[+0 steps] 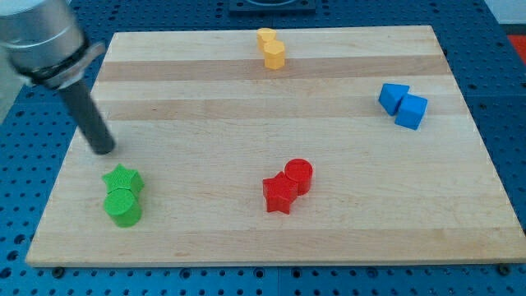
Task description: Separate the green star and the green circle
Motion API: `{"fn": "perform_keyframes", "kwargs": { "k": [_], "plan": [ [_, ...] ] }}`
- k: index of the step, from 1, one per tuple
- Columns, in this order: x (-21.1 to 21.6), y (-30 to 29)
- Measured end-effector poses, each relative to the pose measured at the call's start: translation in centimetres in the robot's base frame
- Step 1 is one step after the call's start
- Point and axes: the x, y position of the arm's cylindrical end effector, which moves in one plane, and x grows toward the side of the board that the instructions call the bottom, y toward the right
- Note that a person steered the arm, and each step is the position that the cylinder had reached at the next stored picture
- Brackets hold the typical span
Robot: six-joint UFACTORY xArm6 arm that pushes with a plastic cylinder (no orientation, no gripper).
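Note:
The green star lies near the board's lower left, touching the green circle just below it. My tip is at the end of the dark rod that comes in from the view's top left. It stands a little above and to the left of the green star, apart from it by a small gap.
A red star and red circle touch near the bottom middle. Two yellow blocks sit at the top middle. Two blue blocks sit at the right. The wooden board is edged by blue perforated table.

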Motion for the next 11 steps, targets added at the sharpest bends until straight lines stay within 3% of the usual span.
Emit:
{"fn": "perform_keyframes", "kwargs": {
  "k": [1,4,7,11],
  "plan": [
    [3.6,-3.8],
    [7.6,-2.2],
    [7.6,3.1],
    [3.9,9.7]
  ]
}}
